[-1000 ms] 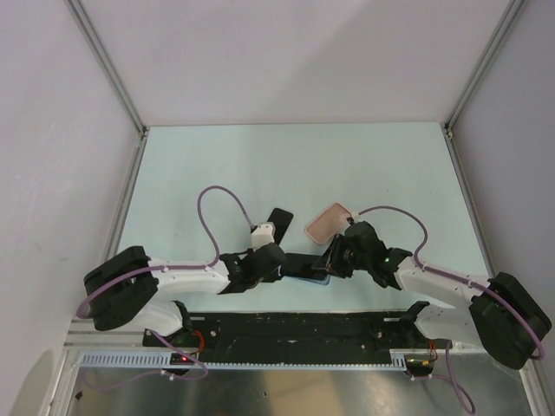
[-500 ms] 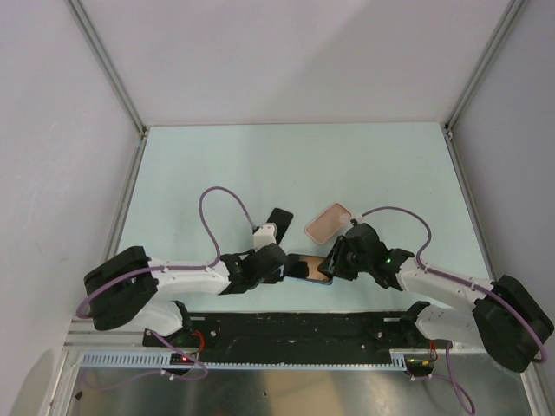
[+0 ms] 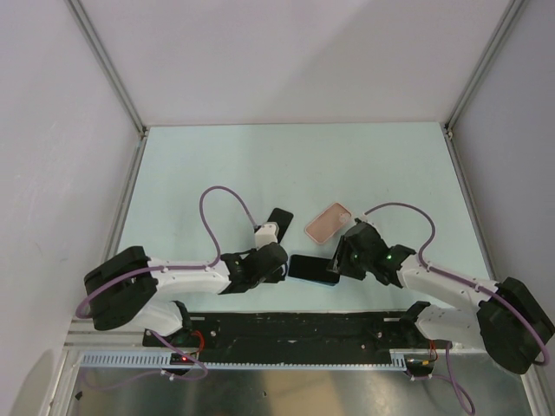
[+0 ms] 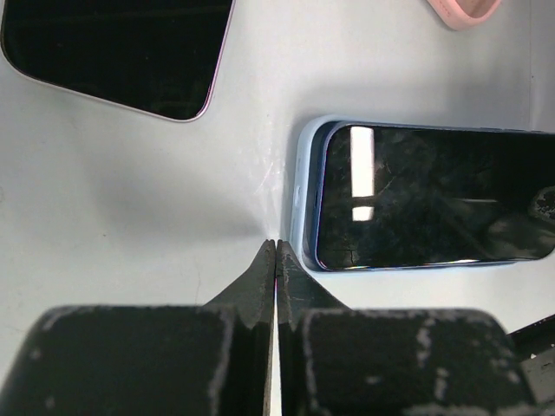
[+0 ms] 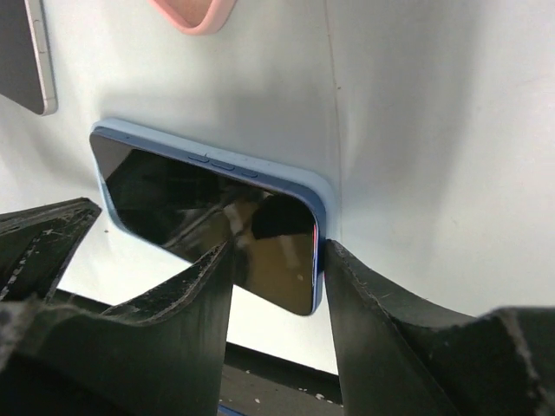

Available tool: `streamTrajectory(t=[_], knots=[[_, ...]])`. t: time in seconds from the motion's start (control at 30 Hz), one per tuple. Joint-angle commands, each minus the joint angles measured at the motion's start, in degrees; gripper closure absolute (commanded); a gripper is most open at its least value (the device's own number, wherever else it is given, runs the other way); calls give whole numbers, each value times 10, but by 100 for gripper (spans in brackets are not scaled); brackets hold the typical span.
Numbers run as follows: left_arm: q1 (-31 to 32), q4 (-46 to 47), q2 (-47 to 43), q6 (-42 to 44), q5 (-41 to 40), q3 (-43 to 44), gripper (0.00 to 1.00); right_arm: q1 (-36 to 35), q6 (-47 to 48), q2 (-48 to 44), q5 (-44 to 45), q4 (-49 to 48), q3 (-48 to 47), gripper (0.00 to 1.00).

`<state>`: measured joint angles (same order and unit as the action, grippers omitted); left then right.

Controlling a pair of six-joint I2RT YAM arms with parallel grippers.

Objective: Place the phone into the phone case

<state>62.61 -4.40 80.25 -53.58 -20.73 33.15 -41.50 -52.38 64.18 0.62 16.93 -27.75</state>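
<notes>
The phone (image 3: 310,269) lies in a light blue phone case on the table, black screen up, and is also seen in the left wrist view (image 4: 425,195) and the right wrist view (image 5: 208,217). My right gripper (image 3: 335,263) is open astride the phone's right end (image 5: 277,247). One finger touches the blue edge and the other hangs over the screen. My left gripper (image 3: 284,269) is shut and empty, its tip (image 4: 275,245) on the table beside the phone's left end. The salmon-pink phone case (image 3: 328,223) lies just beyond the phone, hollow side up, with only a corner visible in each wrist view (image 4: 464,10) (image 5: 195,13).
Another phone, with a black screen and a silvery frame, lies left of the pink case, also in the left wrist view (image 4: 113,52) and at the right wrist view's edge (image 5: 22,52). A black rail (image 3: 295,329) runs along the near table edge. White walls with metal posts enclose the table.
The phone, propped up in my right gripper a second ago, now lies flat, screen up. My right jaws have spread wider. The left gripper has stayed shut in place.
</notes>
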Motion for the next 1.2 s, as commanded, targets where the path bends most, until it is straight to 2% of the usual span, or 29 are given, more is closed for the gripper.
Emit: streamTrajectory(t=[0.0, 0.27, 0.43, 0.67, 1.03, 1.17], knots=[[4, 13, -14, -8, -8, 16, 100, 2, 26, -9, 45, 38, -34, 49], [5, 14, -9, -6, -4, 22, 100, -2, 35, -22, 64, 72, -44, 48], [6, 14, -5, -3, -1, 28, 100, -36, 23, -31, 76, 90, -44, 49], [9, 14, 2, -3, 0, 34, 100, -66, 3, -37, 88, 99, -37, 63], [16, 14, 10, -4, 2, 37, 100, -84, -5, -14, 87, 80, -37, 66], [20, 15, 16, -6, 2, 39, 100, -85, -6, -9, 84, 75, -37, 73]])
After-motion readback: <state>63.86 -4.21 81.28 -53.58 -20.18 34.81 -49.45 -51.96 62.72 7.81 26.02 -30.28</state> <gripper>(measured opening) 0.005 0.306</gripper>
